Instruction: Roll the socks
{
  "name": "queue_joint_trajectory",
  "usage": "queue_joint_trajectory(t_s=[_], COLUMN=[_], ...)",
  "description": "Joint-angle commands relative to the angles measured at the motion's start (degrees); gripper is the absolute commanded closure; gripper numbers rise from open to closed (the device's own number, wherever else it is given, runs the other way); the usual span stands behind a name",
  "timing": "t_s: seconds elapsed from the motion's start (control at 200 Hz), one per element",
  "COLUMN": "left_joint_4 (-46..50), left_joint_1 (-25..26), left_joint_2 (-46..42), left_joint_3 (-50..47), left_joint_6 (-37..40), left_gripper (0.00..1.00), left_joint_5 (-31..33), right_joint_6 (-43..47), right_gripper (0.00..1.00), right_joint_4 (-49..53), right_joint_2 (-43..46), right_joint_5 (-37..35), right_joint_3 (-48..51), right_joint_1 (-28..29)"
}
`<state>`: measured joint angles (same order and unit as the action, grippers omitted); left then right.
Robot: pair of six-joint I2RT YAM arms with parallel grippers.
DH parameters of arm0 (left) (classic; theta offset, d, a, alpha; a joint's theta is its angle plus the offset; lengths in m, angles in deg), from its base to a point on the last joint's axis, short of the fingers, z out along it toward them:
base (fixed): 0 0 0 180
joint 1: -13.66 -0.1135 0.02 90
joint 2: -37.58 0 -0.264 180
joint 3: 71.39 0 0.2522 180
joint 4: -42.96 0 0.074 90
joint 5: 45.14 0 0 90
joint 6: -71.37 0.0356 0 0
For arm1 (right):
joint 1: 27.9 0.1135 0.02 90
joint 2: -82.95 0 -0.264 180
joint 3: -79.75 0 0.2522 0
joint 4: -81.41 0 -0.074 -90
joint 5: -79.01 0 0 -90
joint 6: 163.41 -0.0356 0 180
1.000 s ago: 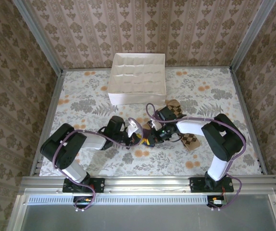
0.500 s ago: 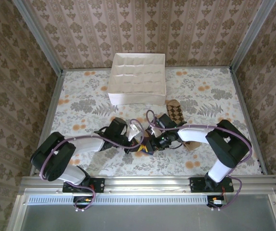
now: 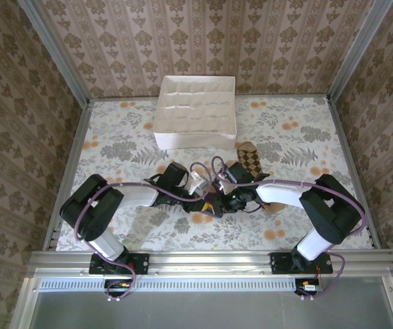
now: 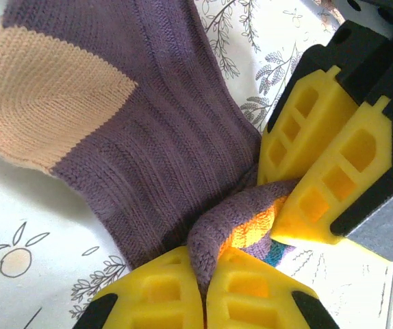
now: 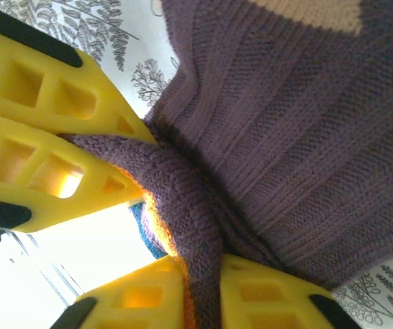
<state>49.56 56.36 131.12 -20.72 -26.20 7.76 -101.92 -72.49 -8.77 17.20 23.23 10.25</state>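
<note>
Pinching one folded edge from opposite sides, the left gripper [image 4: 203, 271] and the right gripper [image 5: 203, 277] are each clamped on the purple sock [image 4: 148, 151]. It lies at the middle of the table [image 3: 114, 137], toward the near edge. Risk: opposed pulling could drag fabric from one grip and undo the fold, and the close fingertips could collide. The checked sock [image 3: 250, 159], farther back, is partly covered by the right arm. How much is already rolled cannot be judged.
</note>
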Motion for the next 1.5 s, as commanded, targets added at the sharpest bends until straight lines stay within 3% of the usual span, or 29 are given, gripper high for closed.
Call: queue_joint_trajectory(t_s=[0.0, 0.075, 0.16, 0.42, 0.565, 0.625, 0.86, 1.495], left_joint_4=[2.72, 2.27, 1.15, 2.24, -1.86, -5.78, -7.18, -7.6], left_joint_1=[-0.03, 0.33, 1.12, 1.5, 4.77, 6.79, 12.87, 14.34], left_joint_2=[2.19, -0.11, -5.19, -26.72, -29.53, -28.17, -21.16, -11.94], left_joint_3=[-0.73, -1.74, -3.76, -8.48, -13.09, -14.82, -13.49, -8.96], left_joint_6=[1.06, 4.35, 10.2, 39.9, 56.13, 58.5, 62.67, 66.8], left_gripper=[1.0, 1.0, 0.82, 0.65, 0.72, 0.74, 0.77, 0.69], left_joint_5=[4.36, 5.77, 8.74, 7.3, 16.26, 20.61, 27.19, 25.15], right_joint_6=[-0.01, 0.12, 0.59, 2.1, 2.53, 3.05, 4.86, 6.18], right_gripper=[0.91, 0.94, 0.98, 0.99, 0.97, 0.97, 0.97, 0.97], right_joint_4=[7.48, 9.52, 12.87, 14.24, 14.23, 14.61, 15.79, 16.04], right_joint_2=[-3.52, -5.0, -6.36, -10.54, -12.86, -13.95, -15.78, -16.67], right_joint_5=[-7.84, -8.9, -10.4, -7.31, -5.52, -4.61, -3.2, -2.16], right_joint_3=[0.31, -0.63, -1.6, -2.52, -3.67, -4.23, -5.2, -5.2], right_joint_1=[-0.83, -1.23, -1.87, -2.18, -2.62, -2.94, -4.0, -4.66])
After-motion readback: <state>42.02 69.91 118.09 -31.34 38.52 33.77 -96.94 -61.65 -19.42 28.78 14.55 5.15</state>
